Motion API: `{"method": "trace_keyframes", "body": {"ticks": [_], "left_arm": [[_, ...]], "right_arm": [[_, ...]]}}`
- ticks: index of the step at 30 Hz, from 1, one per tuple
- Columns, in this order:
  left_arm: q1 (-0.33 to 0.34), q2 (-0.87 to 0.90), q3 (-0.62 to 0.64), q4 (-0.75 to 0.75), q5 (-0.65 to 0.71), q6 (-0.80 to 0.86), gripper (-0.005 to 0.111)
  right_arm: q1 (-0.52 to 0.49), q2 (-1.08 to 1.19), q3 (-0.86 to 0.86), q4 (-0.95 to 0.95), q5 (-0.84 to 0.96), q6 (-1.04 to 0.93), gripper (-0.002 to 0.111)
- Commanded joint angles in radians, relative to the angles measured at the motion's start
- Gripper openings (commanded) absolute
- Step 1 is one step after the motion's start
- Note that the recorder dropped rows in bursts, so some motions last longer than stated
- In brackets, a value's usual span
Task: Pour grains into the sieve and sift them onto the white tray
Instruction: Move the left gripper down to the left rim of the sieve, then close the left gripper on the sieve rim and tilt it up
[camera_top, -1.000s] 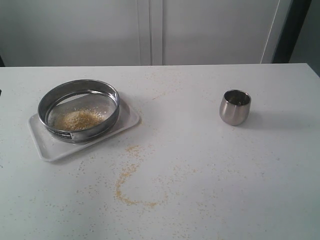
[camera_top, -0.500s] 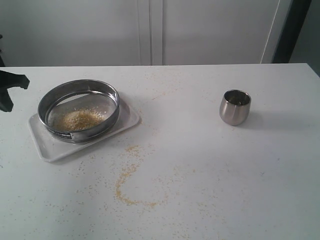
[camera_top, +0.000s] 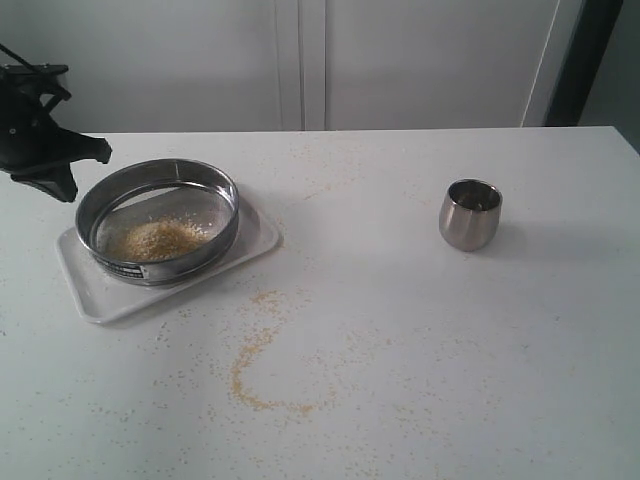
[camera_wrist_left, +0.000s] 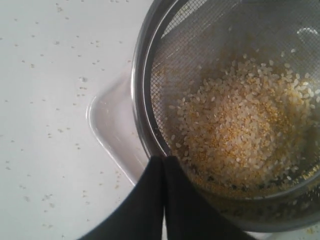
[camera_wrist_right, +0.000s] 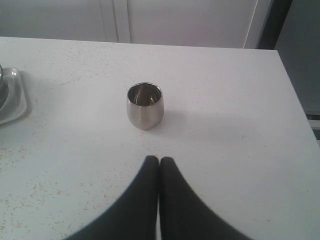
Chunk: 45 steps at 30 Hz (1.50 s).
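The sieve (camera_top: 225, 225) sits on the white tray (camera_top: 100, 295), with the grains (camera_top: 155, 240) heaped on its mesh. Your left pincer (camera_wrist_left: 164, 160) hangs just beside the rim, its jaws pressed together. Open them first, grip the rim firmly, then shake gently and level over the tray. The right pincer (camera_wrist_right: 159, 161) is also closed and empty.

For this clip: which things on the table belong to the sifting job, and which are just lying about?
Belong to the job:
- sieve, standing on the white tray
- grains, heaped in the sieve
- steel cup, standing alone on the right

Just lying about:
- spilled grains, scattered over the table
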Motion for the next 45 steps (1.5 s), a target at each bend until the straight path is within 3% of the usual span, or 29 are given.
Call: {"method": "trace_keyframes", "body": {"ticks": [1, 18, 21, 24, 26, 45], "left_arm": [[-0.004, 0.016, -0.006, -0.015, -0.007, -0.012, 0.0], [-0.004, 0.076, -0.006, 0.024, -0.084, -0.065, 0.001], [-0.004, 0.087, -0.006, 0.036, -0.1, -0.065, 0.014], [-0.004, 0.102, -0.006, 0.036, -0.111, -0.065, 0.038], [-0.004, 0.118, -0.006, 0.036, -0.111, -0.065, 0.044], [-0.004, 0.194, -0.006, 0.034, -0.137, -0.148, 0.039]], "right_arm": [[-0.008, -0.004, 0.004, 0.003, -0.003, -0.007, 0.0], [-0.008, -0.004, 0.004, 0.003, -0.003, -0.007, 0.0], [-0.008, -0.004, 0.004, 0.003, -0.003, -0.007, 0.0], [-0.008, -0.004, 0.004, 0.003, -0.003, -0.007, 0.0], [-0.008, -0.004, 0.004, 0.003, -0.003, -0.007, 0.0], [-0.008, -0.004, 0.004, 0.003, -0.003, -0.007, 0.0]]}}
